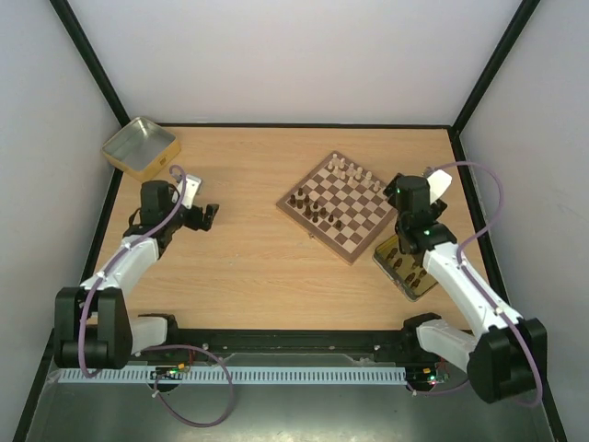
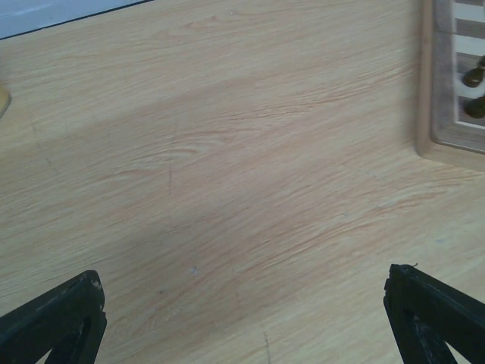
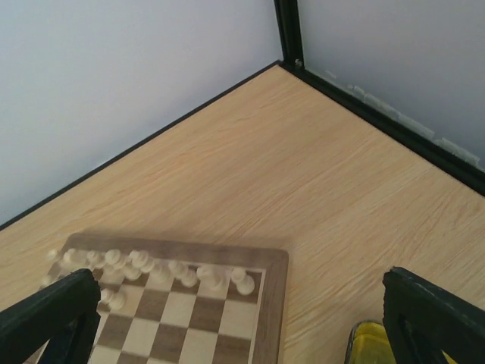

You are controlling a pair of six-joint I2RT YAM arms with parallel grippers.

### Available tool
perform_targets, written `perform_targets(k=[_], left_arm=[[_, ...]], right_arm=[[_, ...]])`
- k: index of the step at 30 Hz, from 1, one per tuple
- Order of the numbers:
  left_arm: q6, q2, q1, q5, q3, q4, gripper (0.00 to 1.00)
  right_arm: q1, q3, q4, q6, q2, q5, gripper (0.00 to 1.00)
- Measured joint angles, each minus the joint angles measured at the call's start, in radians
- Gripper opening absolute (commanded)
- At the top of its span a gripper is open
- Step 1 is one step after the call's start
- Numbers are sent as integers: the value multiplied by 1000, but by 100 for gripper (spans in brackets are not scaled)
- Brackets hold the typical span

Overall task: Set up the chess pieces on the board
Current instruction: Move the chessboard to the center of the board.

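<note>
Table (image 1: 248, 267): pale wood grain, walled on three sides, arms mounted at the near edge.

Board (image 1: 339, 205): sits right of centre, turned like a diamond, one corner toward the arms. Flat on the table, clear of both tins.

Left arm (image 1: 124, 262): reaches out over bare table, well to the left of the board. Right arm (image 1: 460, 276): stretched along the right side, its wrist just beside the board's right corner.

Gold tin (image 1: 139, 145): far left corner. Second gold tin (image 1: 405, 267): near right, partly under the right arm; dark chess pieces inside.

Left gripper (image 2: 246, 318): fingers spread wide, nothing between them, only table below. Board corner shows at the upper right of its wrist view.

Right gripper (image 3: 242, 322): also spread wide, holding nothing; the board's edge lies under it.

Pale pieces (image 1: 354, 172): a row along the board's far-right edge, blurred in the right wrist view. Dark pieces (image 1: 308, 204): clustered on the board's left side.
</note>
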Motion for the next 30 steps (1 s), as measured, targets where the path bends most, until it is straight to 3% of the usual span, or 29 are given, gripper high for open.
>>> perform_targets(k=[8,13,19,22,26,30], left_arm=[[52,-37,0,34,50,-146,100],[69,-36,0,35,64,-206,100],[70,-37,0,33,63,-237,100],[71,-37,0,32,58,-245,100],[74,-37,0,35,55,-258,100],[73,-36,0,48,55,-267,100]], right_arm=[[9,-70,-40,51,-95,-185,98],[9,-58,-79,54,-73,-192,98],[-9,171,-138,43,138,-177,87],[-56,332,-158,56,281,-219,70],[-152,483,-153,113,448,-320,55],[-217,634,-183,154,635,-417,26]])
